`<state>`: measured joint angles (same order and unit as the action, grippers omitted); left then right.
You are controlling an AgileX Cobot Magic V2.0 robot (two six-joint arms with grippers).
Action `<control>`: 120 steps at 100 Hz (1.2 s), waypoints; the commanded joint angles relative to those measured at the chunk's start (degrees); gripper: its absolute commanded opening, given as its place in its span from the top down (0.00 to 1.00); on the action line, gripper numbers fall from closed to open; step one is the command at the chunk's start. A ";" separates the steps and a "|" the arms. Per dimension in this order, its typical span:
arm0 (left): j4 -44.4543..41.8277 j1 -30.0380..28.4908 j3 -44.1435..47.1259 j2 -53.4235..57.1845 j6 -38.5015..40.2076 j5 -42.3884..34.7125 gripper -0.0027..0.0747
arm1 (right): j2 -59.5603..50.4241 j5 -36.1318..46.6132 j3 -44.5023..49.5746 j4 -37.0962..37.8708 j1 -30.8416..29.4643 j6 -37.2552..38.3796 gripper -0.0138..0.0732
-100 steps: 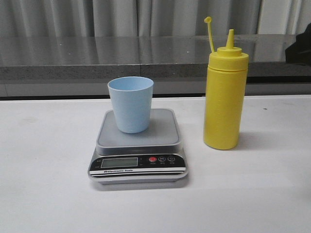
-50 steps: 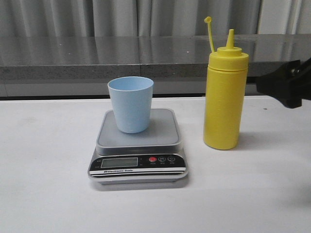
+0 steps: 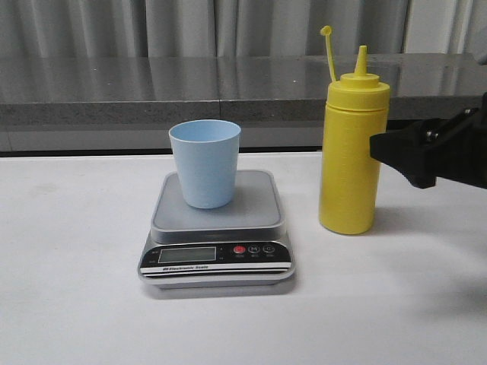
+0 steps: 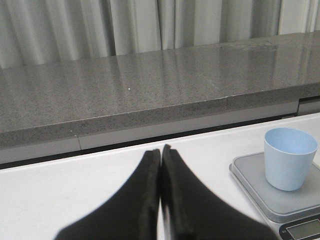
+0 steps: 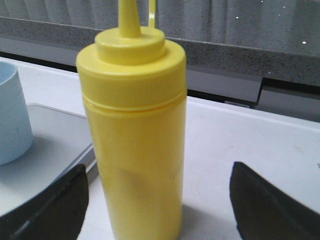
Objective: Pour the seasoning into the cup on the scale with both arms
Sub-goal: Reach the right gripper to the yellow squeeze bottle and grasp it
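Scale (image 3: 217,243) panel reading "Electronic Scale", cup (image 3: 205,162) on it, left hand (image 4: 160,165) together, right hand (image 5: 157,200) apart — flanking seasoning (image 5: 135,135).

A plain white matte worktop (image 3: 76,304) fills the lower part of the front view. Behind its far edge runs a long speckled grey stone ledge (image 3: 152,91) with a glossy top that mirrors the backdrop, and a pale band and a dark gap lie under it. Grey pleated curtains (image 3: 114,26) hang in vertical folds behind the ledge.
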<state>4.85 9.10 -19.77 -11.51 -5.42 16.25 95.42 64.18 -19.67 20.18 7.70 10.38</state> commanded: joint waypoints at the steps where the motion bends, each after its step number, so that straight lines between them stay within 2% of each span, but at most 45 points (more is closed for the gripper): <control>1: 0.22 -0.11 -1.37 -0.43 0.18 -4.22 0.99 | -0.44 5.99 -1.34 0.24 -0.10 0.08 0.17; 120: 0.22 -0.11 -1.37 -0.43 0.18 -4.22 0.99 | 6.68 2.16 -10.85 5.47 0.59 0.08 0.17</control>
<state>4.85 9.10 -19.77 -11.51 -5.42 16.25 103.21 62.31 -28.95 25.21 7.81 10.51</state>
